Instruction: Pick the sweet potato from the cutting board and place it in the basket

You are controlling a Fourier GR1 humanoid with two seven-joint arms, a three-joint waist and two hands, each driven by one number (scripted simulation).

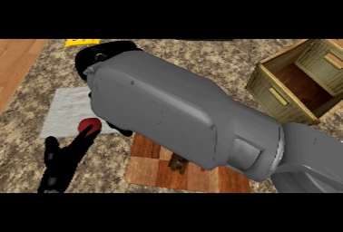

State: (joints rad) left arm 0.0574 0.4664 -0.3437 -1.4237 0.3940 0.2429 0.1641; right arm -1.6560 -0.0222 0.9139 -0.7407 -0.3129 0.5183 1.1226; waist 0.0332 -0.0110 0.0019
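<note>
One sweet potato (178, 164) under right forearm (181, 115).

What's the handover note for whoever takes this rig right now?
Right hand: mostly hidden behind its grey forearm, stretched across the counter; fingers not readable.
Left hand: low left, fingers straight, open, next to a small red object by the grey cloth.
Cutting board: partly covered by the forearm; a brown bit shows on it, probably the sweet potato.
Basket: upper right, nothing visible inside.
Done: nothing placed. Left: grasp, carry, place.
</note>
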